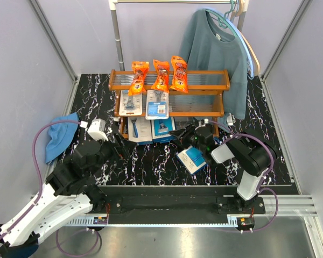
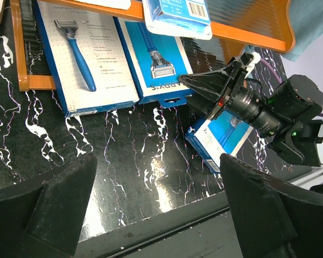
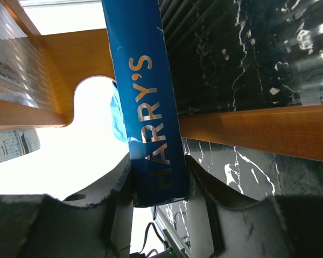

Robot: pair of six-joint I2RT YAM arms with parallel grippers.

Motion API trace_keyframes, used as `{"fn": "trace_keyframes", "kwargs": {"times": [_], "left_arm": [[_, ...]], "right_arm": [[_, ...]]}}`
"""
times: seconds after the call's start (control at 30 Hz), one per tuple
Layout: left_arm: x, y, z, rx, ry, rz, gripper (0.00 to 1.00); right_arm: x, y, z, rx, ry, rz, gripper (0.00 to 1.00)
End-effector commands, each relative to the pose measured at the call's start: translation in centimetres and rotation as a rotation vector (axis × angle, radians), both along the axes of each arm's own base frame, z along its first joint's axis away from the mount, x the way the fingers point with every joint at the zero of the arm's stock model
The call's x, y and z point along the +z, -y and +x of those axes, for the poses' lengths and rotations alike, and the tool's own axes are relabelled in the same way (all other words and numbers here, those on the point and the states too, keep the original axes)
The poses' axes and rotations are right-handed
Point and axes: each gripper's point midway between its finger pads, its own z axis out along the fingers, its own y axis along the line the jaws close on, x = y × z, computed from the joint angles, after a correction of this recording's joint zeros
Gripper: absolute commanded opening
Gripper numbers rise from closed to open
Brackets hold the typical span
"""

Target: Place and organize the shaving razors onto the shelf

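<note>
Okay, the shelf (image 1: pixel 210 87) stands at the back of the table (image 1: pixel 151 164) with three stepped tiers. Left gripper (image 2: pixel 157 161) is spread wide with nothing in it, over bare table in front of the shelf. Right gripper (image 3: pixel 159 185) is clamped on a blue Harry's box (image 3: pixel 145 97), edge-on between the fingers, in the bottom tier near the shelf's middle. Another box lies on the table in front, one more in the bottom tier and two blister cards (image 1: pixel 157 104) on the middle one — three orange bags (image 1: pixel 161 76) along the top.

Black marbled table (image 1: pixel 151 161) bears the shelf (image 1: pixel 204 87) and a blue cloth (image 1: pixel 59 137).
</note>
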Motion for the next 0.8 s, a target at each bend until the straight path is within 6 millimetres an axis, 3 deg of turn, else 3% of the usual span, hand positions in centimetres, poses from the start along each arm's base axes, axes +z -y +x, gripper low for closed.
{"fn": "trace_keyframes", "kwargs": {"times": [0.0, 0.23, 0.5, 0.77], "left_arm": [[0.9, 0.0, 0.1, -0.007, 0.04, -0.017, 0.99], [0.7, -0.1, -0.1, -0.008, 0.042, -0.023, 0.99], [0.7, -0.2, -0.1, -0.011, 0.046, -0.018, 0.99], [0.6, -0.1, -0.1, -0.012, 0.047, -0.017, 0.99]], "right_arm": [[3.8, -0.7, 0.8, 0.015, 0.102, 0.064, 0.45], [3.8, 0.4, 0.3, -0.005, 0.081, -0.026, 0.71], [3.7, 1.1, -0.8, 0.017, 0.061, -0.12, 0.95], [2.5, 0.6, -1.7, 0.052, 0.029, -0.15, 1.0]]}}
